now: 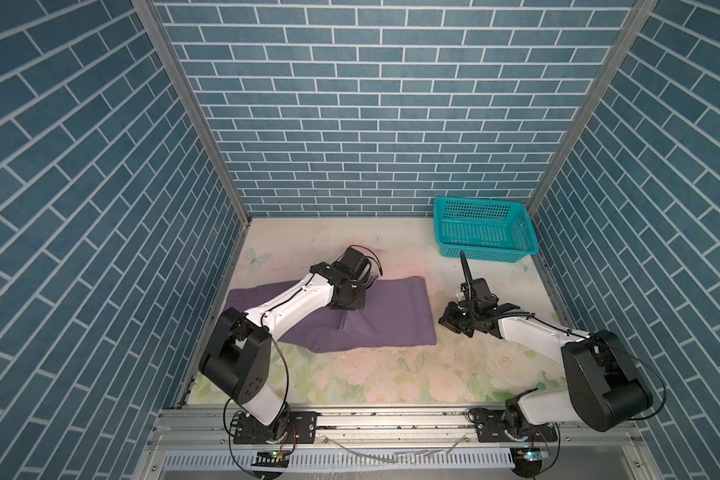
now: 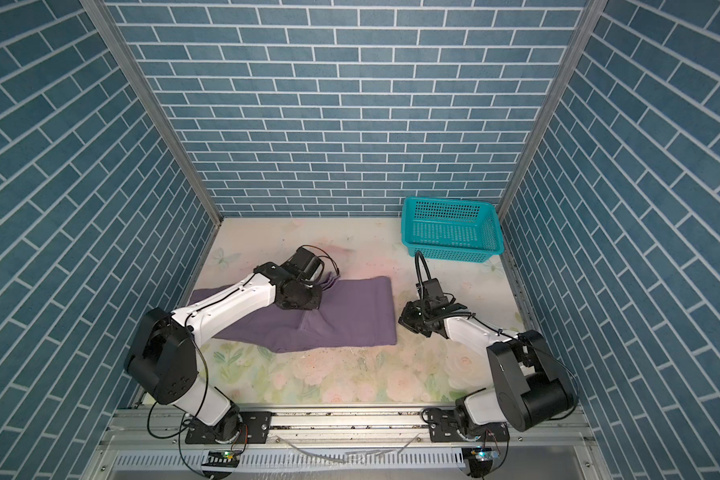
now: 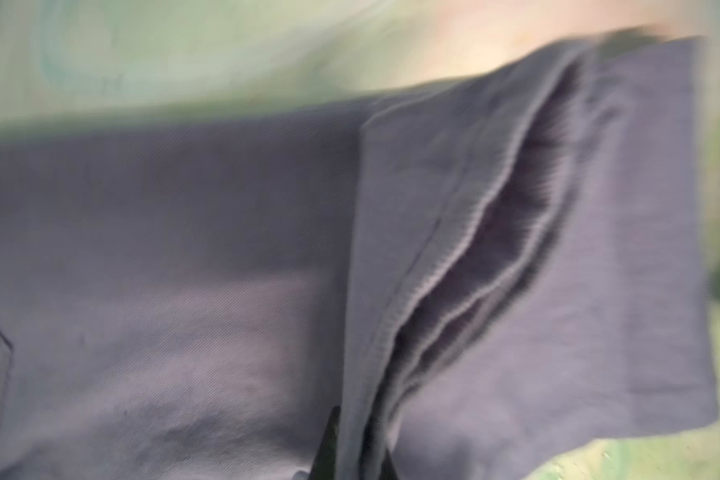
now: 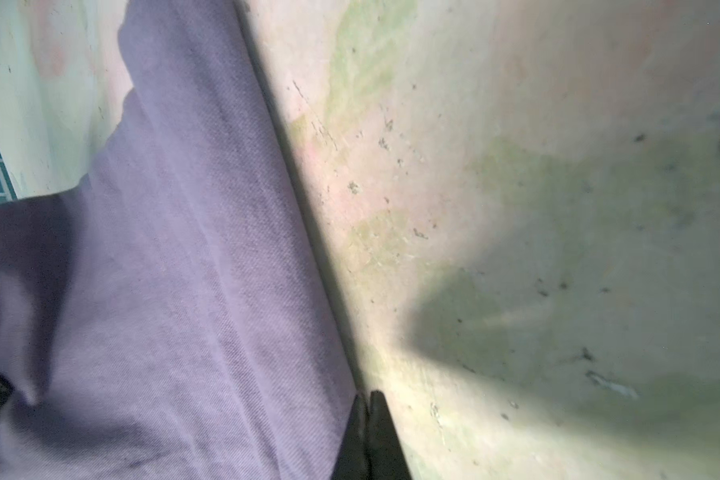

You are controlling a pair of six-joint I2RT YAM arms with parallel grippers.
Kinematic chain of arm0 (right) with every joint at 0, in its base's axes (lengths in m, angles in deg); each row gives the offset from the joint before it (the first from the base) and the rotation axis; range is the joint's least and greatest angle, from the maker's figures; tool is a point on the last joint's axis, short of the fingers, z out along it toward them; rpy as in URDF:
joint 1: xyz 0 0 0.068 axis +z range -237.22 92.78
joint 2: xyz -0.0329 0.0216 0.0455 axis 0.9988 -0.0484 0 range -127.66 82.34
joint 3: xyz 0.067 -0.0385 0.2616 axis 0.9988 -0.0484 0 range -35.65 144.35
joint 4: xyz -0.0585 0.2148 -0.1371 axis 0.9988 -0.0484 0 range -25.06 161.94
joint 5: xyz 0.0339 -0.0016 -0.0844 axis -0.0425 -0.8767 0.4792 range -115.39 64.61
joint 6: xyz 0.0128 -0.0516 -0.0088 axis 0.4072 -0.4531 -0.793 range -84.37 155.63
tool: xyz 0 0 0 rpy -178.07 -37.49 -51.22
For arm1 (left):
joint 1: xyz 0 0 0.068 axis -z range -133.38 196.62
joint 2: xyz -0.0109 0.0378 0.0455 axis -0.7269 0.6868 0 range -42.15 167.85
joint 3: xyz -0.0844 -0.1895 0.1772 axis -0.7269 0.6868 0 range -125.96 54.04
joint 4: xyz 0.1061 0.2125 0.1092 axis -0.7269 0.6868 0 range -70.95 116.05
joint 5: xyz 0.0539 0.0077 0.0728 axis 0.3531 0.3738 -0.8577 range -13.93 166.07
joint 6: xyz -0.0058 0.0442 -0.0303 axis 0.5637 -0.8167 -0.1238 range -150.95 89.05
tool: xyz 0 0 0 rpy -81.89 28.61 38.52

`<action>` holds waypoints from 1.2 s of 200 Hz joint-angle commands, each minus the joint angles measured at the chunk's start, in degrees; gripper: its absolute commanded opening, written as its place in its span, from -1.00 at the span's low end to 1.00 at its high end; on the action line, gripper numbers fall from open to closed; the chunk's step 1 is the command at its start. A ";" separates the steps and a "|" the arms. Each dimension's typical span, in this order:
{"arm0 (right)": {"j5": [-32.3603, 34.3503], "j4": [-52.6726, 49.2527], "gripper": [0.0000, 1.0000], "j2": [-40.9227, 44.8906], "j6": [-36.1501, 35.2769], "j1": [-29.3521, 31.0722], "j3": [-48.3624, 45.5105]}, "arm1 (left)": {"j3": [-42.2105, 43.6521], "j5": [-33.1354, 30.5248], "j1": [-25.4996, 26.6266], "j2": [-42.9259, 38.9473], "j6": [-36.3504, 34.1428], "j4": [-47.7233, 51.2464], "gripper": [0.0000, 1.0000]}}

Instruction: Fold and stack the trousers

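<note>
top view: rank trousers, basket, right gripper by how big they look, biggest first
1. trousers, clearly the largest
2. basket, which sits farther back, so it may look smaller than it is; the order does not change
3. right gripper, the smallest

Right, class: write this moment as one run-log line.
left gripper: shut on trousers edge | right gripper: shut, empty, beside trousers | trousers: partly folded on table | basket: back right

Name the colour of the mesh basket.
The basket is teal, clearest in a top view.
</note>
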 commanded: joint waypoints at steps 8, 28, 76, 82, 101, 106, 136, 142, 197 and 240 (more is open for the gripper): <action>1.71 -1.91 -0.68 -0.15 -1.17 -0.17 2.62 | 5.94 5.88 -6.09 0.20 5.56 -3.93 0.26; 3.37 -4.13 -0.51 0.07 -2.50 -0.22 3.49 | 7.39 5.76 -8.47 0.29 7.52 -3.76 0.30; 3.18 -3.31 -0.30 -1.94 -4.71 -0.22 5.19 | 6.09 4.19 -12.58 -2.74 7.19 -0.83 0.30; 2.22 -1.82 -0.29 -2.79 -4.63 -0.15 5.28 | 5.77 3.83 -12.99 -3.17 6.78 -0.31 0.30; -0.63 1.77 -0.26 -6.01 -3.79 0.12 5.80 | 5.84 3.25 -15.02 -5.44 6.11 1.21 0.30; -1.28 2.68 -0.25 -6.88 -3.65 0.26 5.94 | 6.13 3.24 -15.78 -6.18 5.94 1.33 0.31; -3.62 6.00 -0.27 -12.04 -3.09 1.47 7.97 | 9.50 4.83 -22.62 -12.24 5.21 2.42 0.30; -3.82 6.59 -0.29 -12.91 -2.88 1.78 8.29 | 10.41 5.46 -24.48 -13.55 5.10 2.63 0.30; -5.29 11.46 -1.00 -17.40 0.66 2.95 9.32 | 15.67 8.99 -40.75 -24.77 2.88 5.88 0.30; 6.05 -7.55 -1.00 -5.39 -5.33 -0.48 12.16 | 16.59 11.90 -47.73 -28.61 0.98 6.62 0.27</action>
